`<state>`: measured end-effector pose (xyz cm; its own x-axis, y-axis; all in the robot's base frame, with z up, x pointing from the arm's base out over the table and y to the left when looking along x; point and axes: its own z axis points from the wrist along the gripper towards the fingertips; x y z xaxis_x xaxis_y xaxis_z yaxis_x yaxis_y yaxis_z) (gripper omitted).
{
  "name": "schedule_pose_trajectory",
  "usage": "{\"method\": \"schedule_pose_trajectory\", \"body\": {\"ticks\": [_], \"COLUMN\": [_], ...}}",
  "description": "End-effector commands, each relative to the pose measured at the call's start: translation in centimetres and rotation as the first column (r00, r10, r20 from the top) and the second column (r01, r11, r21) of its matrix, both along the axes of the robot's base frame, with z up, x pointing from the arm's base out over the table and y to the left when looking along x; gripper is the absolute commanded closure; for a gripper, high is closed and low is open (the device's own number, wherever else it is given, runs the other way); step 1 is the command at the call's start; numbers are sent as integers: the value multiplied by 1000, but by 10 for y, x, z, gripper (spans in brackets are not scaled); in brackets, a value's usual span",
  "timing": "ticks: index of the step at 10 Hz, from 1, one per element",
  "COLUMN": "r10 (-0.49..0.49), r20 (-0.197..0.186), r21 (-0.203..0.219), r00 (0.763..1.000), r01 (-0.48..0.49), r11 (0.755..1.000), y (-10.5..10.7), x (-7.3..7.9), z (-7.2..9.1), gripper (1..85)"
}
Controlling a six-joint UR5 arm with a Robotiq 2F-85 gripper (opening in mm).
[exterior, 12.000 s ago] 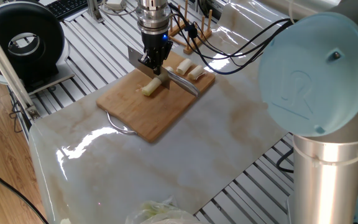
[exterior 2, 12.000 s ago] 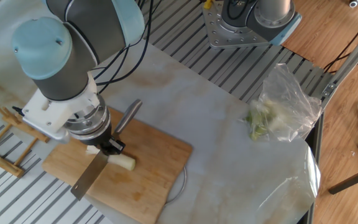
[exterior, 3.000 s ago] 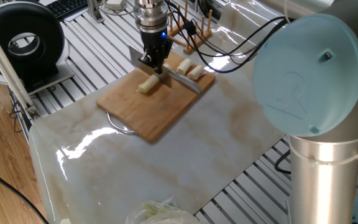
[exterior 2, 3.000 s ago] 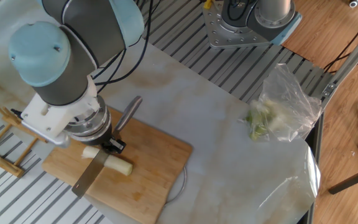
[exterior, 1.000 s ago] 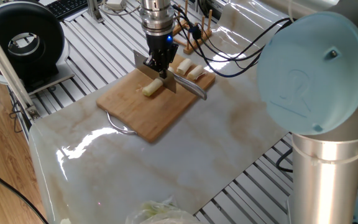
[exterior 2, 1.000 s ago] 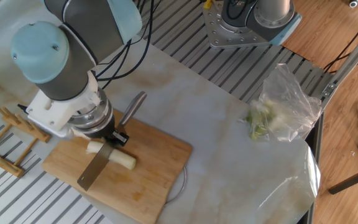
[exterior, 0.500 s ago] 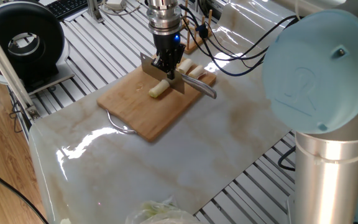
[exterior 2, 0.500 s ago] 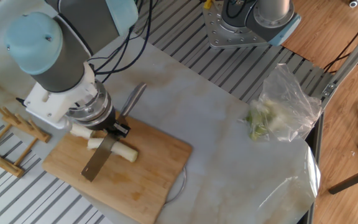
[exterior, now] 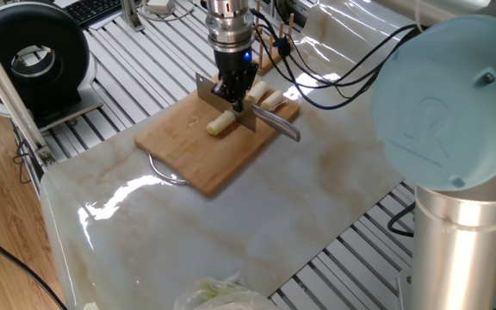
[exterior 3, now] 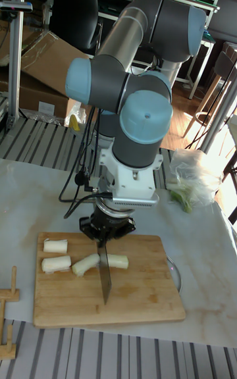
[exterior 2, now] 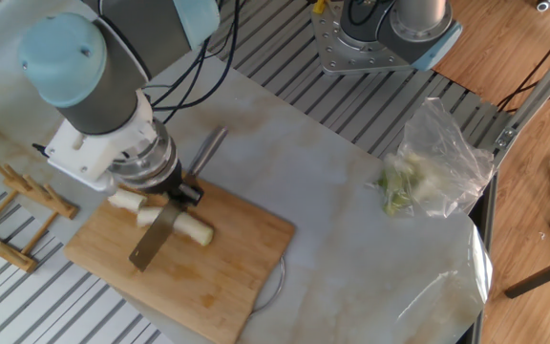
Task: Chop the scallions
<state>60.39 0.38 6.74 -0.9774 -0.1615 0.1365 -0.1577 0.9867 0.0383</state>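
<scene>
Gripping a knife (exterior 3: 105, 274), my claw (exterior 3: 105, 233) sits clenched on the top of the blade; blade edge-down across the scallions (exterior 3: 98, 262), straight below the claw.

- Cutting board (exterior 3: 138, 297): bamboo, beneath the claw, flat on the marble-patterned table (exterior 2: 351, 239).
- Scallions, piece under the blade: pale, lying flat, showing on both sides of the blade in the tall fixed view; I cannot tell whether it is cut through.
- Scallions, cut chunks (exterior 3: 55, 255): two short cylinders beside the claw, on the board's edge, apart from the blade.
- Leafy bundle (exterior 2: 426, 174): in clear plastic, well apart from the claw, at the table's far edge.
- Wooden rack (exterior 2: 8, 212): off the board, near the claw.
</scene>
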Motion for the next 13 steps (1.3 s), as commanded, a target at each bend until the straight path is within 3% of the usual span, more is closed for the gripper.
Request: {"method": "schedule_pose_trajectory", "body": {"ticks": [1, 6, 10, 13], "r10": [-12, -22, 10, -20], "r20": [35, 83, 39, 75], "r21": [40, 39, 72, 61], "r00": [999, 996, 999, 997], "r01": [10, 18, -13, 15], "r11": [999, 999, 997, 998], "y": [9, 17, 11, 19], "x": [6, 26, 28, 42], "z": [0, -24, 12, -8], "gripper": [843, 843, 843, 843]}}
